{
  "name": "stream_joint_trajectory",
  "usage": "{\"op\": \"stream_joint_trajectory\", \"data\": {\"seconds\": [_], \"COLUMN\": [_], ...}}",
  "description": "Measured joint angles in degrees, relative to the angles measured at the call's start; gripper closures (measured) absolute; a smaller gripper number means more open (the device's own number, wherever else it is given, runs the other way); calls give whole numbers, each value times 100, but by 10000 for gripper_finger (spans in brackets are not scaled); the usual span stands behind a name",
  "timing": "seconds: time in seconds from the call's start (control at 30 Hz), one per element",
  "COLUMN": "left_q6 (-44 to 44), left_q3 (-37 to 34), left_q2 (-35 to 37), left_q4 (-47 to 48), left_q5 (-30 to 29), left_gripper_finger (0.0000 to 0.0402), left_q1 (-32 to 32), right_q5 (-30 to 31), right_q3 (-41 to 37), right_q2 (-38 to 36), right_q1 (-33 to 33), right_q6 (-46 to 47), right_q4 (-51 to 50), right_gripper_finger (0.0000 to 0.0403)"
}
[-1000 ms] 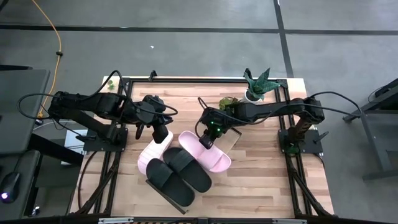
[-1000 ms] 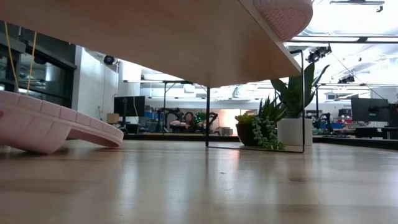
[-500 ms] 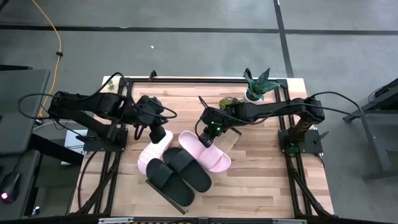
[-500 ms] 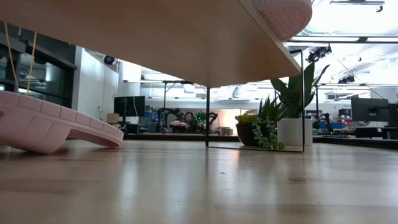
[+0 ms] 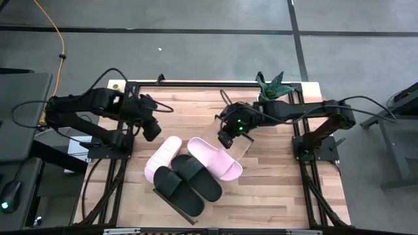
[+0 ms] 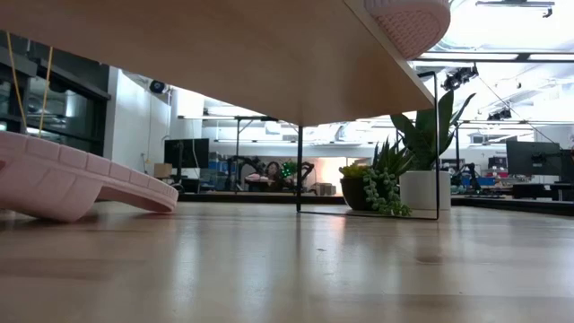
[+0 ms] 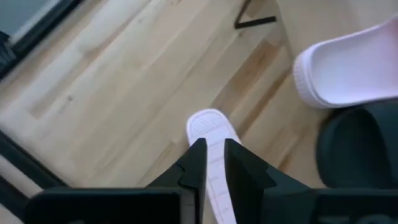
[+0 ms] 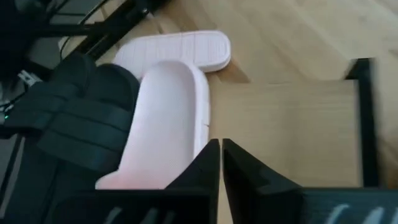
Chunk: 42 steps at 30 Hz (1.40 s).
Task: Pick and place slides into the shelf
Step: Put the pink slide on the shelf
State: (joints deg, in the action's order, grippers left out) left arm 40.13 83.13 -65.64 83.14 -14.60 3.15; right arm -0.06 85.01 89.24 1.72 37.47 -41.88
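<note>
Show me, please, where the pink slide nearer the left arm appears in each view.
High view: pink slide left of centre, beside the black slides.
Low view: far left, tilted on the tabletop.
Left wrist view: bottom centre, just past the jaws.
Right wrist view: top centre.
Shared landmark: the light-wood shelf, visible in all four.

Left gripper (image 5: 151, 128) pulled back leftward off the pink slide (image 5: 162, 158); right gripper (image 5: 226, 138) withdrawn rightward, apparently empty.
</note>
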Motion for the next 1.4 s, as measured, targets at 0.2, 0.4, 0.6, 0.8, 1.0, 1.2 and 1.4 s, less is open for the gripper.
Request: {"op": "stream_joint_trajectory", "data": {"seconds": [0.2, 0.4, 0.6, 0.8, 1.0, 1.2, 1.4], "left_q6": [3, 1071, 2734, 4294, 5797, 7321, 8562], "left_q3": [-58, -941, -2172, -2879, -2964, -2966, -2966], "left_q2": [350, 1159, 1950, 2168, 2028, 1707, 1245], "left_q4": [447, -71, -1018, -1439, -1459, -1252, -1033], "left_q5": [323, 600, 846, 350, -332, -1215, -1612], "left_gripper_finger": [300, 266, 264, 264, 264, 264, 264], "left_q1": [329, 107, -730, -1830, -3031, -4100, -4878], "right_q5": [568, 924, 963, 965, 852, 839, 731], "right_q3": [0, 0, 0, 0, 0, 0, 0], "right_q2": [-292, -348, -342, -342, -342, -342, -342], "right_q1": [40, 170, 184, 181, 179, 179, 169], "right_q6": [242, 271, 117, -111, -315, -586, -856], "right_q4": [-269, -592, -593, -593, -593, -593, -605], "right_gripper_finger": [334, 291, 284, 284, 284, 284, 284]}}
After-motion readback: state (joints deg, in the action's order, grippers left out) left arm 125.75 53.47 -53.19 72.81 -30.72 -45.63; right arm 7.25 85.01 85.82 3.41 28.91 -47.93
